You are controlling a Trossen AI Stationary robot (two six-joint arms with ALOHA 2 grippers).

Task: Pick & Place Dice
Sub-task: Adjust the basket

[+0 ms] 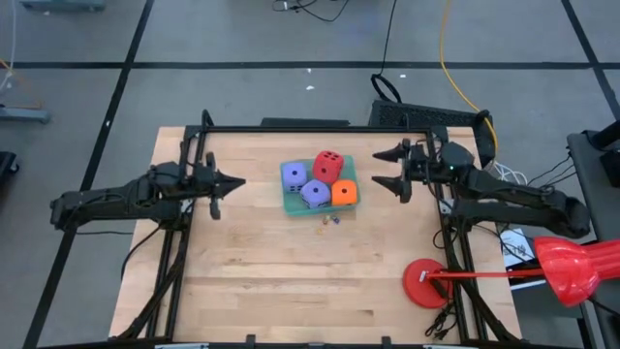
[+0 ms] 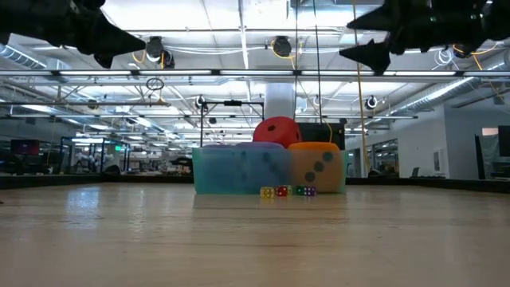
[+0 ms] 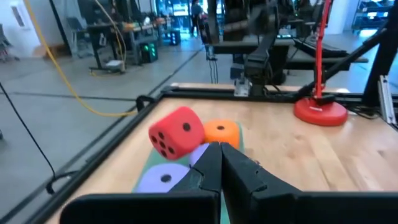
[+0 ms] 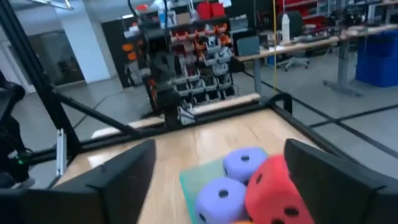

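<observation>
Softly rounded foam dice (image 1: 320,180) (dark-pipped) crowd a green tray (image 1: 290,205).

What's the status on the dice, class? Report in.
Left gripper shut, right gripper open, both flanking. Four dice piled on green tray. Nothing blocking.

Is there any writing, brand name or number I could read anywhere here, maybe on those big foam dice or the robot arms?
No readable text in any view.
Red die, orange die, two purple-blue dice: dark pips only, no digits or words.
Green tray: unmarked.
Tiny dice in front of the tray: too small to read.
Shelves and boxes in the room behind: labels, if any, too blurred.
</observation>
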